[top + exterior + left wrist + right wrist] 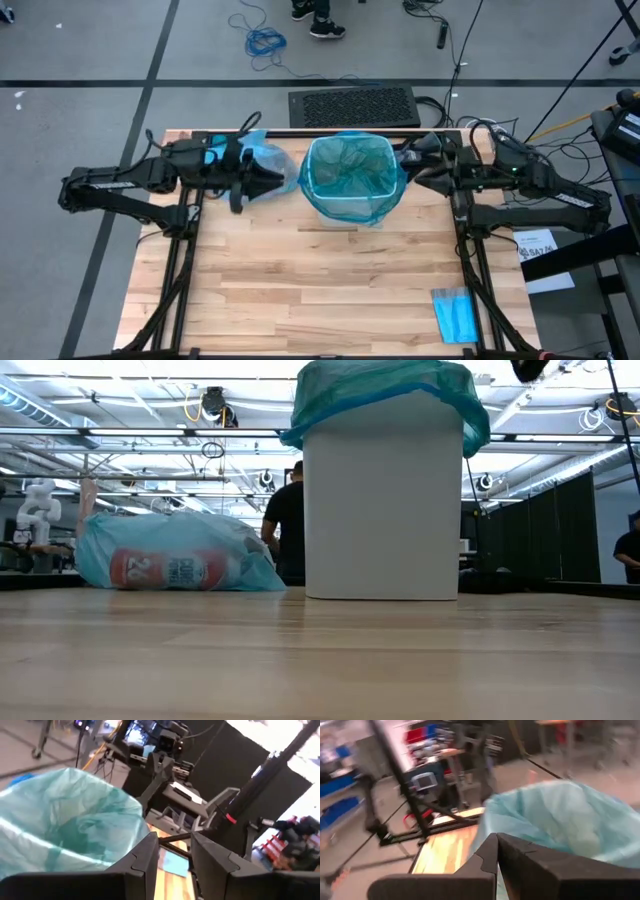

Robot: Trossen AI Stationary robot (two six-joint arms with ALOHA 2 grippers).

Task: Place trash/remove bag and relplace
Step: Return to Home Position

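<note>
My left gripper hangs just beside the white bin, and my own wrist view shows its fingers a narrow way apart, gripping nothing. My right gripper hangs at the bin's other side with its two fingers pressed together on nothing, which only its wrist view makes plain; from above, both read merely as dark wedges pointing at the bin from either side. The bin stands upright on the table, midway across it and toward the edge at the top of the high view. It is lined with a teal-green liner folded out over the rim; the high view looks down into the liner, while the low view gives only the white wall and the plastic collar. The light-blue bag lies on the table on my left side of the bin, near it. From above, my left arm covers part of it; the low view shows it slumped and full, with the red-and-white bottle visible through the plastic; the rest of the trash inside I cannot make out. A small folded blue sheet lies flat near the front right corner, shown from above and in my left wrist view; the low and high views show a person standing beyond the table.
</note>
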